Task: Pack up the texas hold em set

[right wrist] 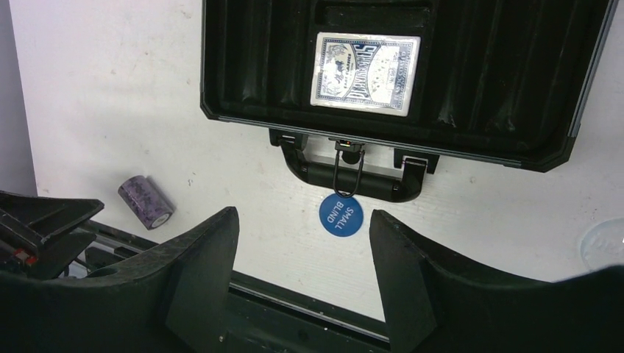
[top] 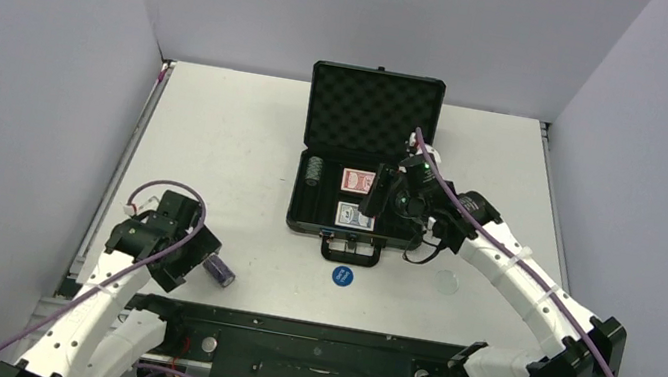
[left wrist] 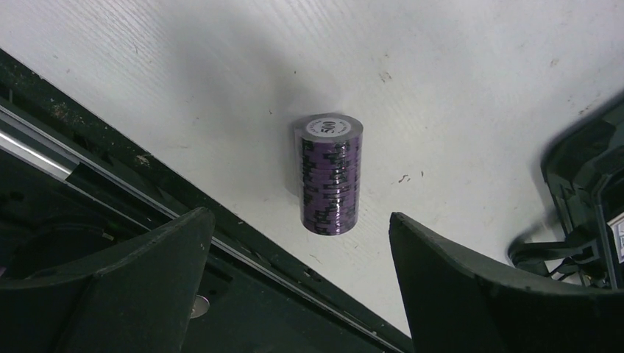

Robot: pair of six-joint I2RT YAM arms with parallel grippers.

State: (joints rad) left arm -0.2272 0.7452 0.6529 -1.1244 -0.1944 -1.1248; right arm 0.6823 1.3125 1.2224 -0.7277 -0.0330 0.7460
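Note:
The black case (top: 372, 114) lies open at mid table, foam lid up. Inside are a red deck (top: 356, 181), a blue deck (top: 354, 215) and a chip stack (top: 315, 170). A purple chip stack (left wrist: 331, 173) lies on its side on the table near the left arm. My left gripper (left wrist: 298, 215) is open, its fingertips just short of that stack, one on each side. My right gripper (right wrist: 303, 213) hangs open and empty above the case's front. Below it are the case handle (right wrist: 352, 175) and a blue "SMALL BLIND" disc (right wrist: 341, 215).
A clear disc (top: 446, 282) lies on the table right of the blue disc (top: 342, 276). The black mounting rail (top: 325, 349) runs along the near edge, close in front of the purple stack (top: 219, 270). Grey walls enclose the table on three sides.

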